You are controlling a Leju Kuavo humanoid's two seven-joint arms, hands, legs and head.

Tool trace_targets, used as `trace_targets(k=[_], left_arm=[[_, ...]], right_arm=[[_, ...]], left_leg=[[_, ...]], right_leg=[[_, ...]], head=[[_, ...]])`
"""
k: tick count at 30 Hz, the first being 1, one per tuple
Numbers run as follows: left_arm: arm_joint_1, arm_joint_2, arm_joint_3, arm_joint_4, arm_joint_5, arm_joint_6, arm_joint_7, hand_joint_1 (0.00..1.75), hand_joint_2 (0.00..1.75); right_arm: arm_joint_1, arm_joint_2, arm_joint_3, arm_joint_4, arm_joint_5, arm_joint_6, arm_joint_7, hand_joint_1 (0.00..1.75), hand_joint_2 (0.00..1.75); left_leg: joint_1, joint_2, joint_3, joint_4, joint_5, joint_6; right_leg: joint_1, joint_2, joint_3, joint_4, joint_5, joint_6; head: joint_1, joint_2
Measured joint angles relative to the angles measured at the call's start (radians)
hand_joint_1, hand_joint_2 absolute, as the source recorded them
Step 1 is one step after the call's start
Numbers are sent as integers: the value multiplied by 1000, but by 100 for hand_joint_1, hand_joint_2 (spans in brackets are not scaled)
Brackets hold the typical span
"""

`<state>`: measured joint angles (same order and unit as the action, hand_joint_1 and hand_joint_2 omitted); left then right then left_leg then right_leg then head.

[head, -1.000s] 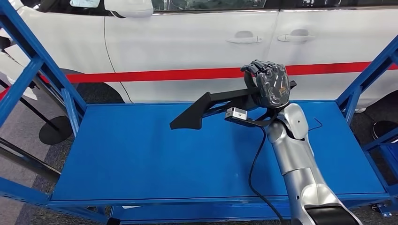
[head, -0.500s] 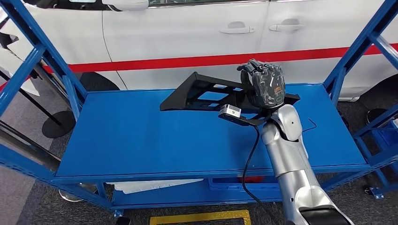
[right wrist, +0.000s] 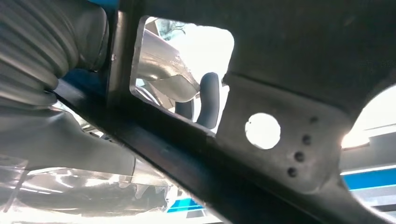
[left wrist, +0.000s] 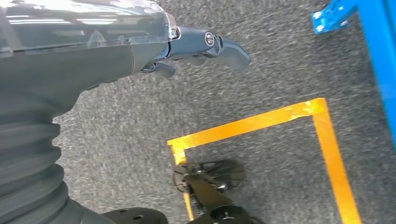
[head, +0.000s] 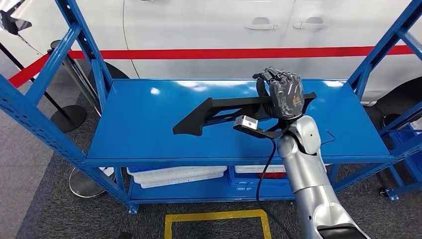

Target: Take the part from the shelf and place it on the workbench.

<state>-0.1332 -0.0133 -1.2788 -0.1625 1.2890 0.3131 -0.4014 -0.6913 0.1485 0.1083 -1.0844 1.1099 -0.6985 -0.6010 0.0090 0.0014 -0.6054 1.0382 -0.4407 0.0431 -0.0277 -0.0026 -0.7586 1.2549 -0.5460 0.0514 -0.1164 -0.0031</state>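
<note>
Part (head: 234, 112), gripped tight by the right hand (head: 283, 94), is now coming off the blue shelf (head: 144, 124) w/ the robot backing away, so workbench is next.

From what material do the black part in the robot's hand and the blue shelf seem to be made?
Black part: likely molded plastic or coated metal; matte, with cutouts and round holes. The right hand holds it. Blue shelf: probably painted steel; the glossy top reflects light.

Right arm (head: 308, 179): silver segmented shell, black cable alongside. Right hand (head: 284, 92): dark grey fingers, clear cover. Wrist cuff: grey ribbed.
</note>
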Motion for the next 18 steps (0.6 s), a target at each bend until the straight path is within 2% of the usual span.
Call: trace_targets(k=[1,2,3,4,5,6,7,8,10,11,12,13,14,15,16,17,18], left_arm=[[1,0,0,0,0,0,-1,0,175],[2,0,0,0,0,1,-2,0,175],[3,0,-1,0,-1,1,-3,0,175],[5,-1,-1,0,-1,2,-5,0,175],[6,-4,-2,0,-2,2,-6,0,175],[8,-6,-2,0,-4,2,-7,0,175],[10,-8,-4,0,-6,2,-8,0,175],[11,-10,-6,0,-8,2,-7,0,175],[14,-11,-10,0,-11,3,-7,0,175],[16,-11,-12,0,-11,3,-6,0,175],[18,-11,-14,0,-11,4,-6,0,175],[19,-11,-15,0,-11,4,-6,0,175],[20,-11,-16,0,-11,4,-6,0,175],[21,-11,-17,0,-11,4,-6,0,175],[21,-11,-17,0,-11,4,-5,0,175],[22,-10,-18,0,-10,4,-5,0,175],[23,-9,-18,0,-8,4,-5,0,175]], right_arm=[[3,-2,0,0,-3,0,-1,175,175],[6,-4,0,0,-8,0,-4,175,175],[8,-5,0,0,-14,0,-7,175,175],[9,-7,0,0,-21,0,-11,175,175],[10,-9,0,-2,-28,0,-16,175,175],[12,-11,0,-6,-34,0,-20,175,175],[14,-13,0,-9,-40,0,-26,175,175],[16,-16,0,-13,-45,0,-31,175,175],[22,-23,0,-14,-51,0,-37,175,175],[23,-25,0,-14,-52,0,-37,175,175],[25,-26,0,-15,-52,0,-37,175,175],[27,-27,0,-15,-53,0,-38,175,175],[29,-27,0,-15,-53,0,-38,175,175],[33,-28,0,-15,-53,0,-40,175,175],[38,-28,0,-14,-55,0,-43,175,175],[43,-29,0,-14,-61,0,-48,175,175],[47,-30,0,-14,-70,0,-54,175,175]], left_leg=[[-5,0,-15,0,11,3],[-12,0,-29,1,22,5],[-18,0,-43,1,33,7],[-24,-1,-55,1,44,9],[-29,-1,-64,1,54,9],[-31,-1,-70,0,63,8],[-31,0,-72,-2,73,5],[-29,1,-73,-6,83,1],[-28,1,-75,-16,98,-8],[-29,-1,-81,-10,85,-13],[-28,-3,-91,11,54,-20],[-24,-4,-104,53,6,-27],[-19,-4,-118,112,-47,-35],[-12,-4,-127,175,-85,-43],[-5,-4,-130,226,-100,-51],[2,-4,-121,254,-91,-59],[8,-3,-97,248,-64,-67]], right_leg=[[4,0,-1,47,-12,-3],[9,1,12,64,-2,-10],[15,1,41,45,20,-20],[24,1,87,-6,41,-35],[34,1,143,-78,44,-55],[42,-2,191,-145,39,-69],[50,-4,225,-197,32,-80],[55,-7,240,-227,27,-86],[53,-11,238,-251,53,-88],[48,-13,233,-263,69,-91],[42,-14,223,-272,87,-92],[37,-15,211,-278,104,-92],[34,-14,195,-280,118,-90],[31,-14,178,-279,131,-86],[28,-14,160,-278,144,-82],[23,-15,141,-276,157,-76],[18,-15,122,-271,169,-70]], head=[[0,0],[0,0],[0,0],[0,0],[0,0],[0,0],[-1,0],[-1,0],[0,0],[0,0],[0,0],[0,0],[0,0],[-1,0],[-1,0],[-1,0],[-1,0]])
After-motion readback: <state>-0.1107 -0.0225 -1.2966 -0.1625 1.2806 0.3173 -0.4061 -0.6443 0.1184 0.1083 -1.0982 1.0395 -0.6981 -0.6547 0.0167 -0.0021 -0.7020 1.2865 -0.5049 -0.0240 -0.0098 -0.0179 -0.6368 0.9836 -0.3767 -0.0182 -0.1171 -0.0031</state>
